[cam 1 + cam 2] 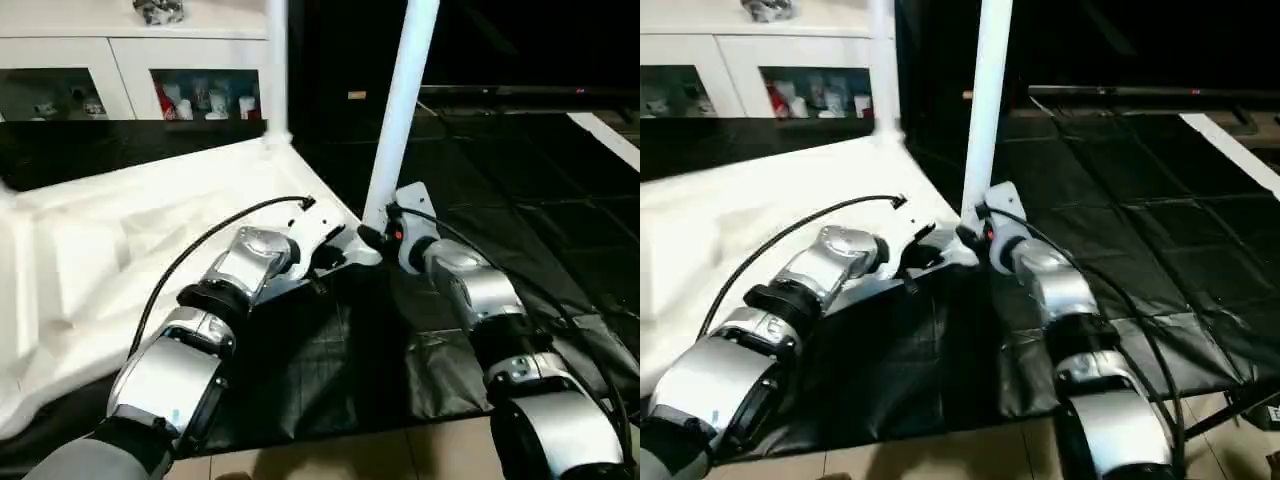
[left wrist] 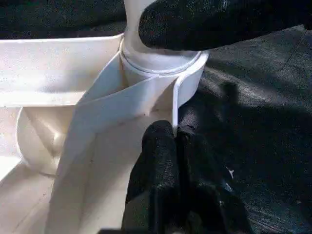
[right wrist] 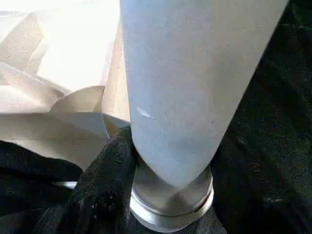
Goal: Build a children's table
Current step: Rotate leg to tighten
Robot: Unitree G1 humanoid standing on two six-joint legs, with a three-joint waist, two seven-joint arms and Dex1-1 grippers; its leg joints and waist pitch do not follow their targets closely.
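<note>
- The white ribbed plastic tabletop (image 1: 120,250) lies upside down on black sheeting (image 1: 520,220).
- A smooth, tapered round white leg (image 1: 398,110) stands in its corner socket.
- The right gripper (image 1: 378,232) clasps that leg's base.
- The left gripper (image 2: 178,161), jaws closed, presses the corner's thin rib.

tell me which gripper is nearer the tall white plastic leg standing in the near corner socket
Right. The right gripper closes around the base of the tall white plastic leg. The left gripper sits shut beside it, pinching the white tabletop's rim next to the socket.
</note>
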